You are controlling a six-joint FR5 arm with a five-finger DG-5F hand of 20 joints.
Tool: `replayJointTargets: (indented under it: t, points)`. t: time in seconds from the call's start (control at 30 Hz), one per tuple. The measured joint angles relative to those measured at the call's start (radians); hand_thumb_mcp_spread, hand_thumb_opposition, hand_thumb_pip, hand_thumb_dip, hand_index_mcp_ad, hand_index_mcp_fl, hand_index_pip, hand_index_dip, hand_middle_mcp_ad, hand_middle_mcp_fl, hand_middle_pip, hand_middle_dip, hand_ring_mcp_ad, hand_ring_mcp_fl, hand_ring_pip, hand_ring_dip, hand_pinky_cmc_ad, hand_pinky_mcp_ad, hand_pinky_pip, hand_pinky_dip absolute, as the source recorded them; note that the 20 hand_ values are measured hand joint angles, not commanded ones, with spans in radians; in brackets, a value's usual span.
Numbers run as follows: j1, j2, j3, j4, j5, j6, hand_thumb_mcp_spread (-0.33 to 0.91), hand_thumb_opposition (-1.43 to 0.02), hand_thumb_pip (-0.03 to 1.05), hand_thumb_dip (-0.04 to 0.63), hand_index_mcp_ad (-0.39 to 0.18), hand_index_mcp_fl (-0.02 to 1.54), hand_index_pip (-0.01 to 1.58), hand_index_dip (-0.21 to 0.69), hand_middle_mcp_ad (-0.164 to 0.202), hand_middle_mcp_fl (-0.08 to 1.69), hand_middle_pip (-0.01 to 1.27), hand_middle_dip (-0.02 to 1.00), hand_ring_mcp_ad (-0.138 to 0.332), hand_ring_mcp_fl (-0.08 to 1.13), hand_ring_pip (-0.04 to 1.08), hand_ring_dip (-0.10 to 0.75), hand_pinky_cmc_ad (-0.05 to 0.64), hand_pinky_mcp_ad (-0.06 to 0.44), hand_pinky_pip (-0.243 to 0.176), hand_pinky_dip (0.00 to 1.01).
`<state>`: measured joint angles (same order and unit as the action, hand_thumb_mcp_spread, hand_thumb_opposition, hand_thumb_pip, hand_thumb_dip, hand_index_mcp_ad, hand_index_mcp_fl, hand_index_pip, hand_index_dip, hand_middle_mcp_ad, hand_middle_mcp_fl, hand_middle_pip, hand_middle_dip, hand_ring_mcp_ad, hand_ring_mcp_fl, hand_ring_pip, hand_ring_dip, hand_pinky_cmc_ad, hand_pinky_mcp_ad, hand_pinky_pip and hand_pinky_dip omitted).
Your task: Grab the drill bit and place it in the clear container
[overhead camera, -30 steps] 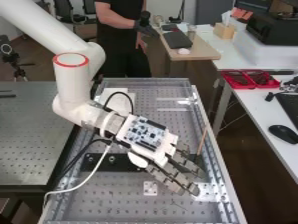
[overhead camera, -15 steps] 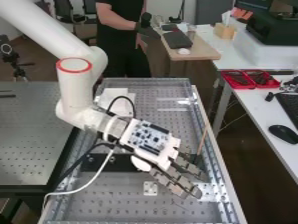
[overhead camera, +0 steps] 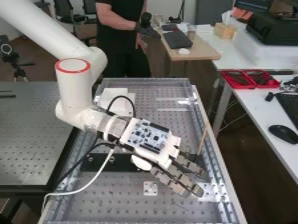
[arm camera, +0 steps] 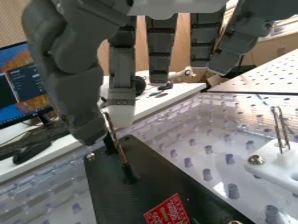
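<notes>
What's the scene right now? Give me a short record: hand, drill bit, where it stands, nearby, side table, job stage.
Hand: over the perforated bench, fingers mostly straight
Drill bit: slim, reddish brown, between thumb and nearest finger; contact cannot be told
Where it stands: lower end at the dark plate, roughly upright
Nearby: red label on that plate; white block with metal pins
Side table: red trays, black mouse
Job stage: bit not yet lifted, it seems

I see a black plate (arm camera: pixel 176 182) with a red label (arm camera: pixel 168 212); the spiral-patterned drill bit (arm camera: pixel 120 150) looks copper-brown.
</notes>
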<state>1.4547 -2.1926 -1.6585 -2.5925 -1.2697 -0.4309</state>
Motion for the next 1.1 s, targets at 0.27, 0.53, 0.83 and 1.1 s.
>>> replayJointTargets:
  t: [0.27,0.53,0.83,1.1]
  points:
    - [-0.003,-0.004,0.006,-0.006,-0.004,-0.002,0.53,-0.78,0.53,0.220,-0.126,0.28,1.40,0.394,0.049,0.21,0.11,0.32,0.199,0.06,0.09,0.113,0.356,0.166,-0.012,0.20]
    - [-0.006,0.000,-0.002,0.004,-0.006,-0.005,0.54,-0.78,0.53,0.223,-0.129,0.30,1.31,0.328,0.051,0.21,0.11,0.32,0.195,0.07,0.10,0.122,0.356,0.166,-0.010,0.19]
    - [-0.008,0.010,-0.019,0.024,-0.015,0.003,0.58,-0.84,0.52,0.223,-0.157,0.51,1.23,0.283,0.049,0.21,0.11,0.32,0.199,0.08,0.09,0.127,0.356,0.166,0.002,0.20]
    - [-0.009,0.012,-0.016,0.024,-0.023,-0.008,0.67,-0.94,0.50,0.223,-0.185,0.60,1.20,0.267,0.051,0.28,0.11,0.32,0.199,0.10,0.09,0.127,0.358,0.166,0.003,0.20]
